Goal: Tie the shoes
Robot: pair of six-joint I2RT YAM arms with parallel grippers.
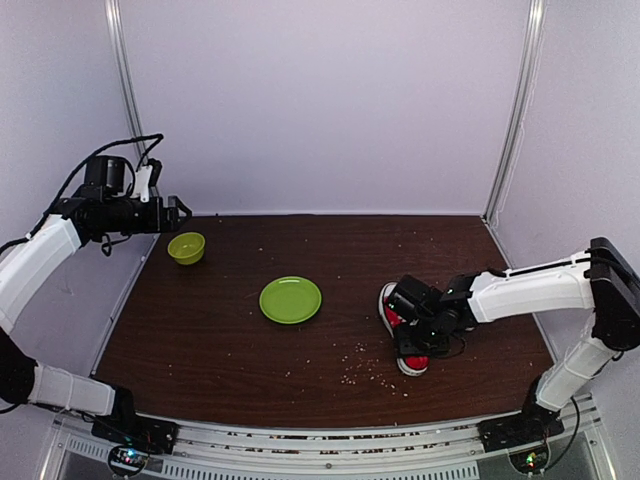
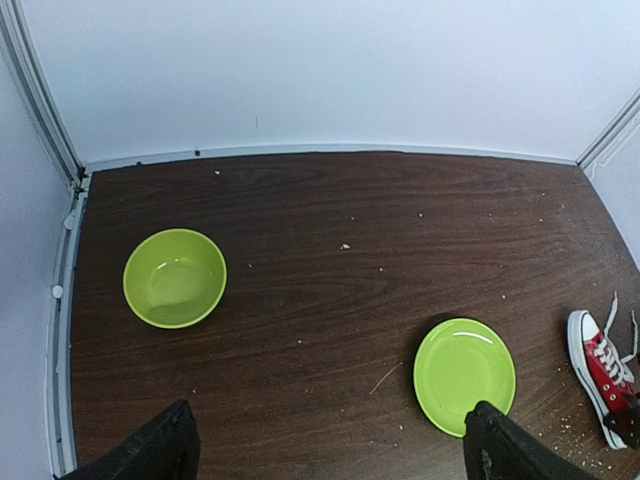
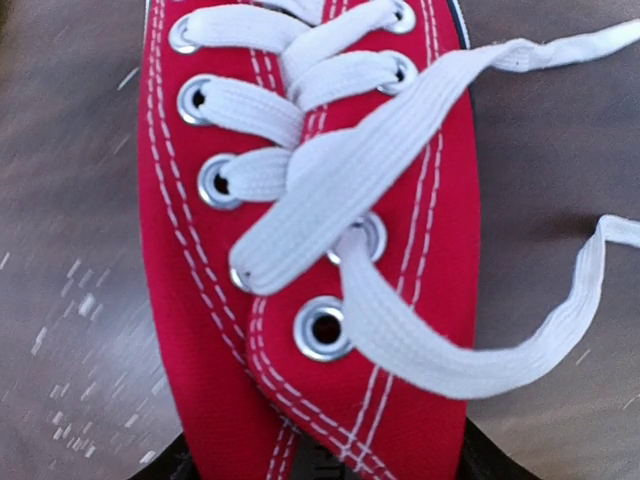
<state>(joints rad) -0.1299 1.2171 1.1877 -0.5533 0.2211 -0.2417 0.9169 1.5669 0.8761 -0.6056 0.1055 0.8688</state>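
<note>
**Mostly a risk of dragging and snagging**

Untied, the laces (image 3: 350, 190) lie loose: one flat end slants across the red upper, another curls off onto the counter (image 1: 220, 340) beside the shoe (image 2: 605, 375). The shoe sits right of the middle, somewhat closer to the near edge than the far one, and nothing plainly pins it down. My worry is that a pull on either lace would slide or tip the shoe rather than tighten anything, or draw the lace out of its top eyelet (image 3: 323, 328). With the right gripper (image 1: 408, 335) this close over it, a closing pinch could also catch canvas along with lace, or miss the flat lace altogether.

Its jaws stand apart, one dark tip either side of the red canvas at the ankle end; whether they press the shoe or merely straddle it I cannot tell. The left gripper (image 2: 330, 445) hangs over the far left corner, near the bowl (image 2: 175, 278), jaws wide apart and holding nothing, well apart from the shoe.
</note>
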